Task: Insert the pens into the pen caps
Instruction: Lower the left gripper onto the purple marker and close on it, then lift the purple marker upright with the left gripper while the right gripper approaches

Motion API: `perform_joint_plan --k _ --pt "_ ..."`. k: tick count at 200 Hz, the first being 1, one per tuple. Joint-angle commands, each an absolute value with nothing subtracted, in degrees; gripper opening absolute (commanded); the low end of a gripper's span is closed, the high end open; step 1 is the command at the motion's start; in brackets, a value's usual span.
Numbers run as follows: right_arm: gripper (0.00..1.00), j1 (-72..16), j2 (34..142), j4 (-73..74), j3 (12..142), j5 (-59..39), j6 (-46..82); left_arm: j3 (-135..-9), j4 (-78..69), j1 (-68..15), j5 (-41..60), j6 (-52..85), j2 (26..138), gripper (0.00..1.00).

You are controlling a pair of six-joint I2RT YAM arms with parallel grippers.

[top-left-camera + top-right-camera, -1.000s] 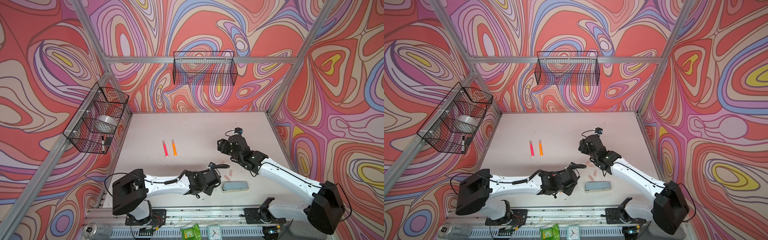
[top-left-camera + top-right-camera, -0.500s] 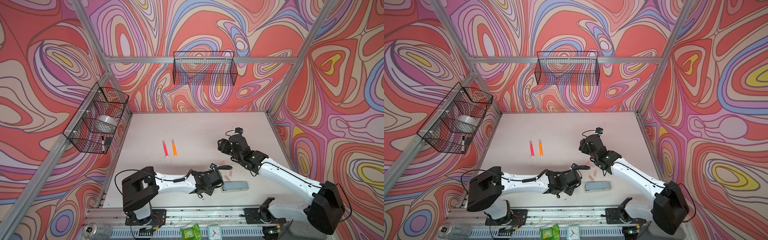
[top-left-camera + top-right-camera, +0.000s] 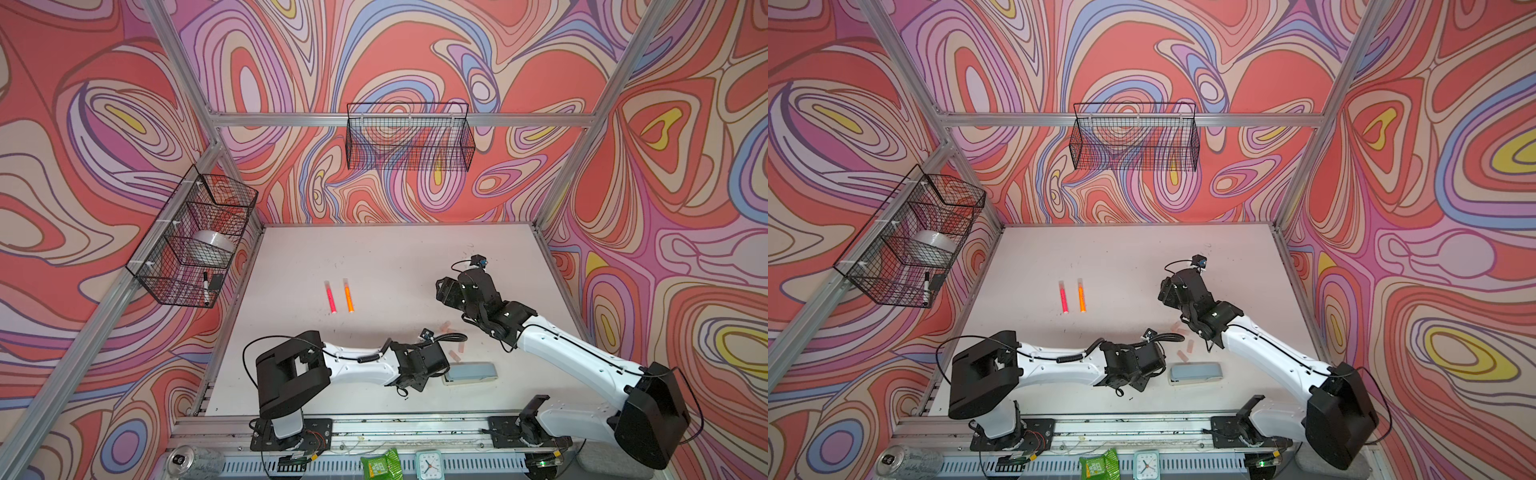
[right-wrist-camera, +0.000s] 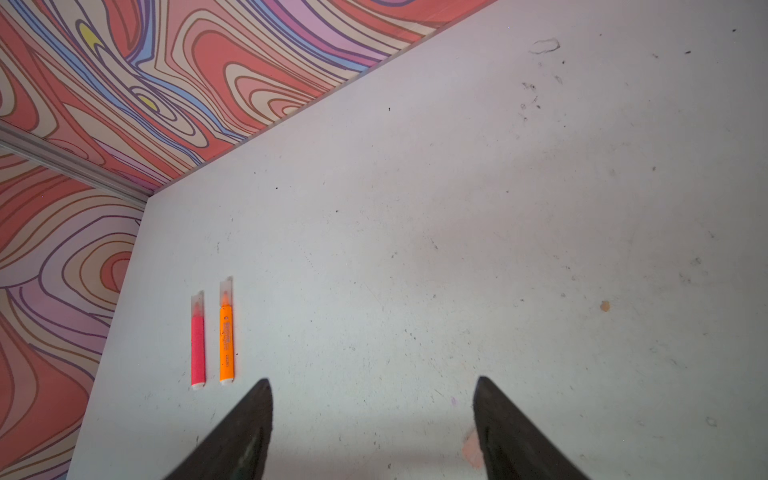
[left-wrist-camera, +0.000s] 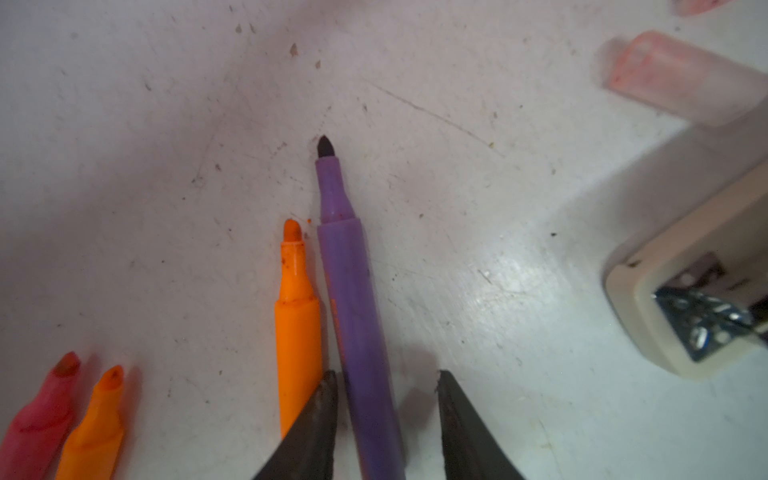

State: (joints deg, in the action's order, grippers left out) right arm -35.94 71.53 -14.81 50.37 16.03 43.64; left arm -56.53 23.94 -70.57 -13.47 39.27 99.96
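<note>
The left arm [image 3: 357,365] lies low, reaching toward 3 o'clock, and the left gripper [image 5: 386,376] has its jaws narrowly parted. The right arm [image 3: 557,340] stretches toward 10 o'clock, the right gripper [image 4: 374,386] spread wide.

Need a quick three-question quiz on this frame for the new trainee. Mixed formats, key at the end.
1. Multiple choice: which colour of pen lies between the fingers of the left gripper? A pink, B purple, C orange.
2. True or false: the right gripper is open and empty.
3. Fill in: ___ pens on the table already wear caps.
Key: 1 B, the purple pen. 2 True. 3 Two: the capped pink pen and the capped orange pen.
</note>
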Motion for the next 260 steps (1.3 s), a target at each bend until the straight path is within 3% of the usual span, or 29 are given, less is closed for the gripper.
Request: perform_joint_plan --k 1,61,145,180,237,260 --pt "0.78 -35.5 71.2 -15.6 49.8 15.9 43.9 -57.4 26.5 -70.8 -14.9 40.5 101.0 0.37" --pt "0.78 -35.4 71.1 -15.6 49.7 15.8 44.0 -57.1 26.0 -70.8 -14.9 40.9 102.1 0.32" --pt "0.78 -35.3 70.3 -15.6 49.3 16.1 44.2 -57.0 25.8 -70.0 -15.6 39.8 102.5 0.12" --pt "0.78 -35.3 68.3 -15.5 48.5 17.0 44.5 -57.7 24.8 -66.1 -12.6 35.6 98.4 0.1" --pt "0.78 -35.2 62.2 -15.2 46.7 18.9 44.1 -67.7 27.3 -52.8 -5.6 28.8 90.6 0.04" --pt "0.78 -35.2 60.9 -12.8 45.2 17.5 43.7 -68.5 20.7 -50.4 -6.4 25.0 90.3 0.0"
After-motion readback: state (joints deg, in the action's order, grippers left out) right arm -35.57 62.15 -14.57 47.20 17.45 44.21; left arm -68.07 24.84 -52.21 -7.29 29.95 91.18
